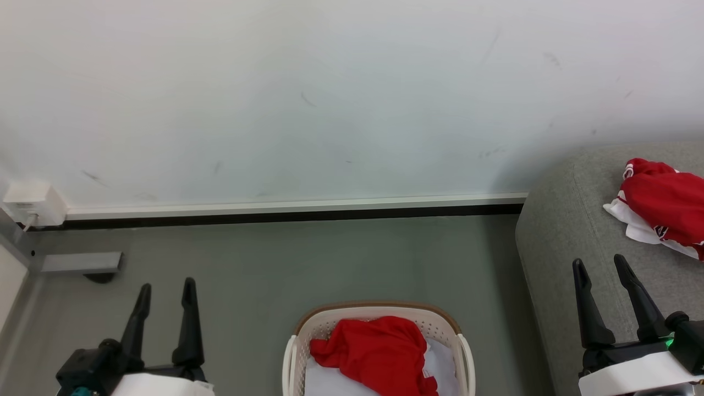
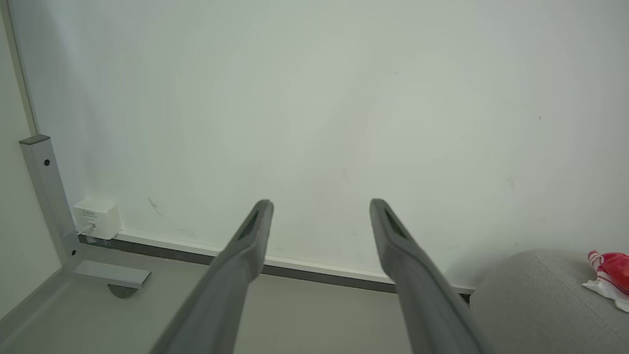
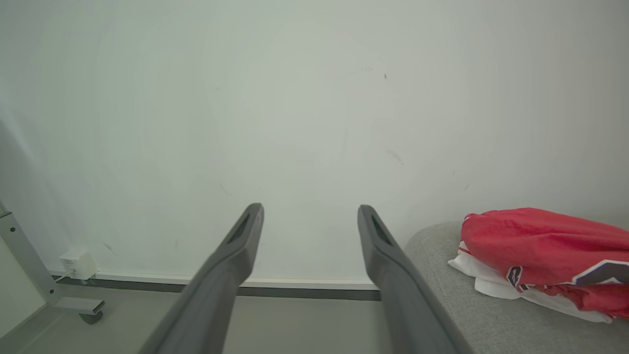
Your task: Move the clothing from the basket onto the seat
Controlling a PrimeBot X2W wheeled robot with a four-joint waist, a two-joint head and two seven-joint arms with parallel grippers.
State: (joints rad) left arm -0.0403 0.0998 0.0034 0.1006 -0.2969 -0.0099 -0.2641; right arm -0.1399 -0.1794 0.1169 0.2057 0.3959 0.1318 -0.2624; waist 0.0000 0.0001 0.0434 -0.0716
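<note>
My left pincer (image 1: pixel 168 283) and right pincer (image 1: pixel 598 260) gape wide, empty. The basket (image 1: pixel 374 305) holds a red garment (image 1: pixel 379 352); white-trimmed garment (image 1: pixel 663 206) on seat (image 1: pixel 566 231).

Head cam: high, aimed fwd and down over the floor (image 1: pixel 308 258) to the wall (image 1: pixel 330 99); basket (image 1: pixel 325 325) close under it at bottom centre, sofa (image 1: pixel 572 220) corner at right edge. L wrist cam: low, looks along the left fingers (image 2: pixel 250 246) at the wall, near level. R wrist cam: same heading along the right fingers (image 3: pixel 241 246), set further right, nearer the sofa corner. Shared by all 3: wall, skirting strip (image 1: pixel 297 208), white wall box (image 1: pixel 33 201), sofa corner w/ red garment (image 1: pixel 665 201).
</note>
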